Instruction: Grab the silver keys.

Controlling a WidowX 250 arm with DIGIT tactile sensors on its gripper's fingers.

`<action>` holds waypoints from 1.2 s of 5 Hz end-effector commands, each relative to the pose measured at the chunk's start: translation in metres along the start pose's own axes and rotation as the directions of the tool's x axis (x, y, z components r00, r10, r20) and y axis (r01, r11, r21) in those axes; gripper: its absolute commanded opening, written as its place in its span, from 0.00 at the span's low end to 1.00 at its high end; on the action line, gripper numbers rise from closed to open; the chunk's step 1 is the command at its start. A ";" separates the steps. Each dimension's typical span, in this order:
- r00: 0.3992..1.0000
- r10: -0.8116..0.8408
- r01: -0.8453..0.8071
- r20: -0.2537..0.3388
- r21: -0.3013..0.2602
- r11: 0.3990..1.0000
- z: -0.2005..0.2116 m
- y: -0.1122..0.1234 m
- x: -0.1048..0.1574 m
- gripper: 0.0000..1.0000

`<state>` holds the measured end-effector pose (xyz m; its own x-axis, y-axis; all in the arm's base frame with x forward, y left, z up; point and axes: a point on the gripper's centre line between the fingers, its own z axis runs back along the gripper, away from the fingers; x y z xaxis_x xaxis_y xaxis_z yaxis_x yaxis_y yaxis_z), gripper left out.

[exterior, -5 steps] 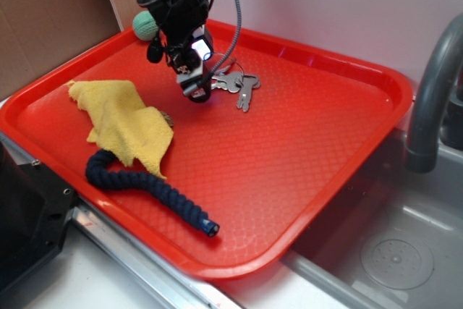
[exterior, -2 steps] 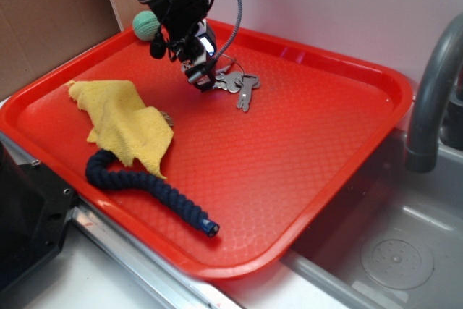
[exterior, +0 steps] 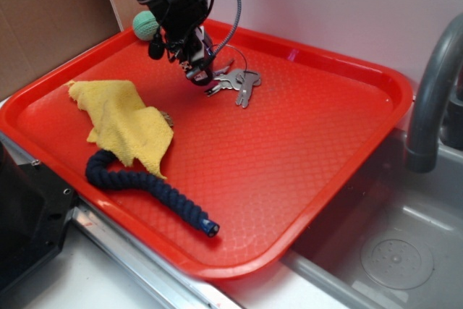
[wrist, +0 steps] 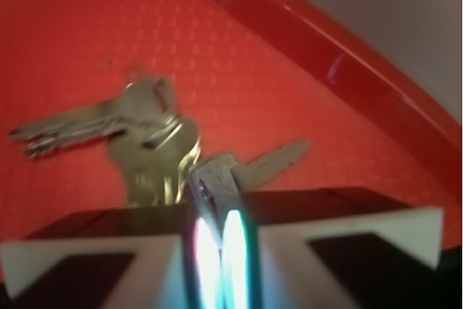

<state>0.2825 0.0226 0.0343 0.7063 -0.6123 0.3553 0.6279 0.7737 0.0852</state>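
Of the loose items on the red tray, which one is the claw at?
The silver keys: the claw sits at their ring, while cloth, rope and green ball lie apart.

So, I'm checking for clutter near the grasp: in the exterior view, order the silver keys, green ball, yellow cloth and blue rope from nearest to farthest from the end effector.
From the end effector:
1. Silver keys, right beside it.
2. Green ball, at the tray's back corner.
3. Yellow cloth, at the tray's left.
4. Blue rope, along the tray's front edge.
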 end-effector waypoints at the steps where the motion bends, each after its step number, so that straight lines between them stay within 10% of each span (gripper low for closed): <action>1: 0.926 0.370 -0.377 0.077 0.224 0.899 0.116 0.003 0.001 0.00; 3: 0.794 0.608 -0.602 0.010 0.153 0.784 0.209 0.000 0.011 0.00; 5: 0.762 0.645 -0.621 -0.061 0.217 0.753 0.207 -0.003 0.016 0.00; 6: 0.838 0.538 -0.518 -0.095 0.174 0.838 0.177 -0.001 0.010 1.00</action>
<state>0.2224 0.0491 0.1856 0.9688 -0.1191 0.2173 0.1154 0.9929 0.0296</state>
